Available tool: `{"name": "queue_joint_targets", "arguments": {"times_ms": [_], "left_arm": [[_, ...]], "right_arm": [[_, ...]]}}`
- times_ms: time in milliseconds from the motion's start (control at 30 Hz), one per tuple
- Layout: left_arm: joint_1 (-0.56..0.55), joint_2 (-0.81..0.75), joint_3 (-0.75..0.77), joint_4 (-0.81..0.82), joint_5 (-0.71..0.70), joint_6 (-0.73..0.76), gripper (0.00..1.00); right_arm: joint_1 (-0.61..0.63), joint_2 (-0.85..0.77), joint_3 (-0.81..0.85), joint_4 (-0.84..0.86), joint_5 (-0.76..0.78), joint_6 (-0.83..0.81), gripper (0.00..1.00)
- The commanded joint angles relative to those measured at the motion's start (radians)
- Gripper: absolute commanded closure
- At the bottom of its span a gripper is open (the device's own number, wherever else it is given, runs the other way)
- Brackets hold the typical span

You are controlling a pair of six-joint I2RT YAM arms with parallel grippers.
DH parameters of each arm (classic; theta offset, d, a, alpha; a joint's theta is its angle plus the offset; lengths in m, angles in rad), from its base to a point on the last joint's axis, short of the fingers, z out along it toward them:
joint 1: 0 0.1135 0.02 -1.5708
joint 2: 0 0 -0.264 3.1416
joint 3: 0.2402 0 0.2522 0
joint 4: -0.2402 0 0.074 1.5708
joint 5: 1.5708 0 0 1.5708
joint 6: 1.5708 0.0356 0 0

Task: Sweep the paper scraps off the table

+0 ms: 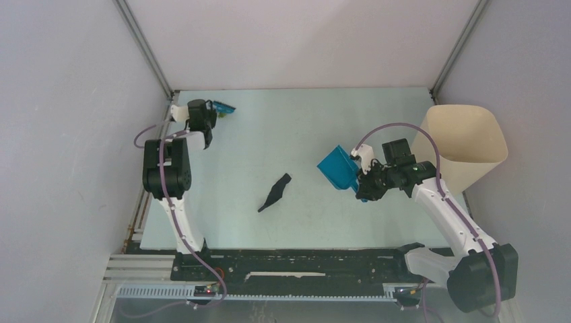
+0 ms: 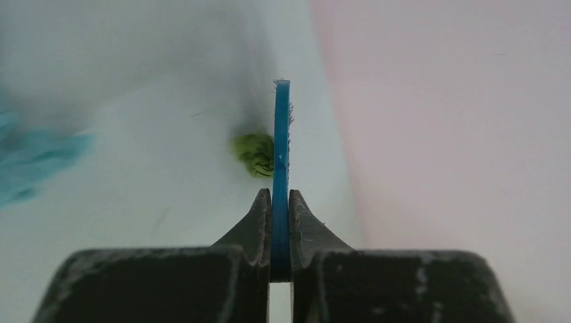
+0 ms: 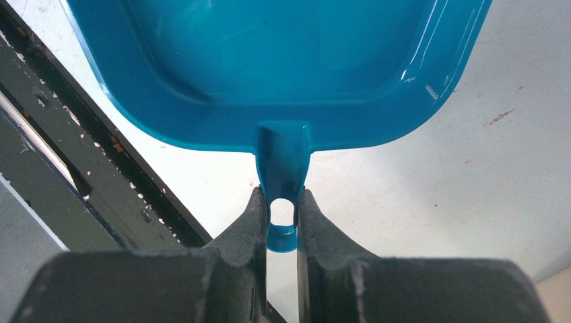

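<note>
My left gripper (image 1: pixel 205 116) is at the table's (image 1: pixel 303 128) far left corner, shut on the small blue hand brush (image 1: pixel 223 108). In the left wrist view the brush (image 2: pixel 281 145) stands edge-on between my jaws (image 2: pixel 281 202). A green paper wad (image 2: pixel 253 153) lies just left of it, and a blurred cyan scrap (image 2: pixel 37 161) lies further left. A dark elongated paper scrap (image 1: pixel 275 192) lies mid-table. My right gripper (image 1: pixel 364 186) is shut on the handle of the blue dustpan (image 1: pixel 339 168). In the right wrist view (image 3: pixel 281 202) the dustpan (image 3: pixel 283 60) looks empty.
A tall cream bin (image 1: pixel 464 145) stands at the right, just behind my right arm. Walls enclose the table at the back and both sides. A dark metal rail (image 3: pixel 67 134) runs along the near edge.
</note>
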Motion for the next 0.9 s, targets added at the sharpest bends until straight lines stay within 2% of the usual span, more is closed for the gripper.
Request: {"name": "queue_joint_targets", "arguments": {"times_ms": [0,133,267,400,467,567,667,767,833,867], "left_arm": [[0.003,-0.166,-0.128,-0.043,-0.104,-0.045,1.0],[0.006,-0.293,-0.284,-0.047,-0.112,-0.034,1.0],[0.005,-0.449,-0.478,-0.056,-0.056,-0.027,1.0],[0.002,-0.715,-0.732,-0.061,-0.033,-0.052,1.0],[0.002,-0.854,-0.795,-0.13,-0.027,-0.014,1.0],[0.002,-1.042,-0.781,-0.247,-0.033,0.104,1.0],[0.003,-1.151,-0.695,-0.343,-0.085,0.22,1.0],[0.004,-1.167,-0.61,-0.368,-0.183,0.305,1.0],[0.002,-1.121,-0.539,-0.403,-0.242,0.369,1.0],[0.003,-1.085,-0.502,-0.402,-0.262,0.458,1.0]], "right_arm": [[0.022,-0.009,-0.015,0.047,0.016,-0.001,0.89],[0.039,-0.016,-0.016,0.05,0.02,-0.006,0.89],[0.06,-0.011,-0.024,0.069,0.079,0.003,0.89],[0.081,-0.004,-0.024,0.076,0.115,0.006,0.9],[0.095,-0.011,-0.025,0.078,0.122,0.006,0.9],[0.106,-0.018,-0.024,0.077,0.124,0.005,0.9],[0.109,-0.02,-0.024,0.075,0.126,0.004,0.9],[0.11,-0.023,-0.024,0.075,0.13,0.004,0.9],[0.11,-0.026,-0.026,0.076,0.132,0.004,0.9],[0.109,-0.028,-0.027,0.077,0.135,0.002,0.9]]}}
